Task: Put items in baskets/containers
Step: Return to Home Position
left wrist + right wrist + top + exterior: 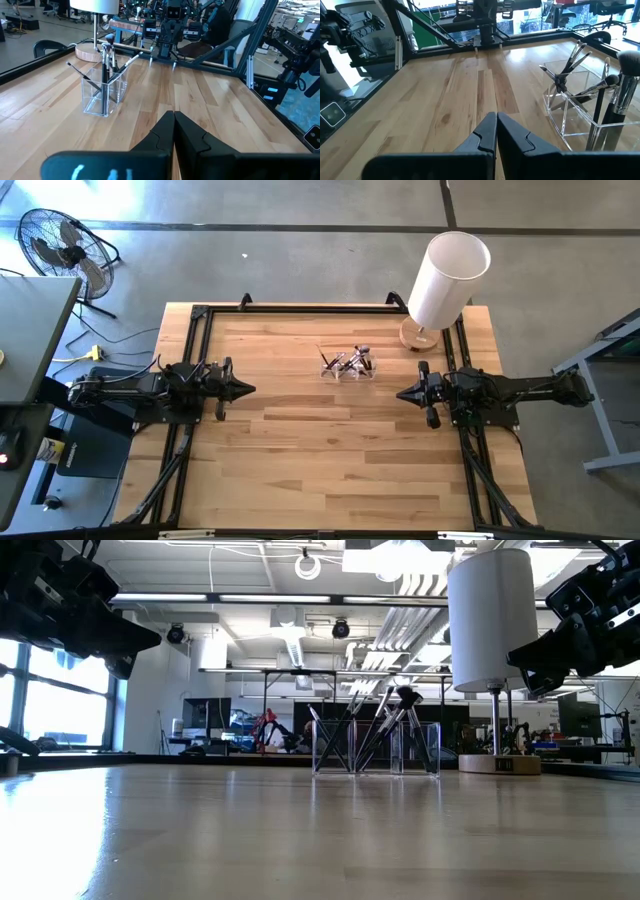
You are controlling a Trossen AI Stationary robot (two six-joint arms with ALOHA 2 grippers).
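Observation:
A clear plastic container (347,366) with upright compartments stands on the far middle of the table (340,470). Several thin makeup brushes (385,730) stand and lean inside it, bristle tips up; they also show in the left wrist view as brushes (105,65) and in the right wrist view as brushes (592,85). My left gripper (250,390) hovers shut at the table's left, above the wood. My right gripper (400,394) hovers shut at the right. Both point toward the table's middle, clear of the container.
A tall white cylinder (447,277) on a round wooden base (417,335) stands at the far right corner, close behind my right arm. A dark metal frame (200,320) runs along the table's edges. Bare wood lies between the grippers and toward the near edge.

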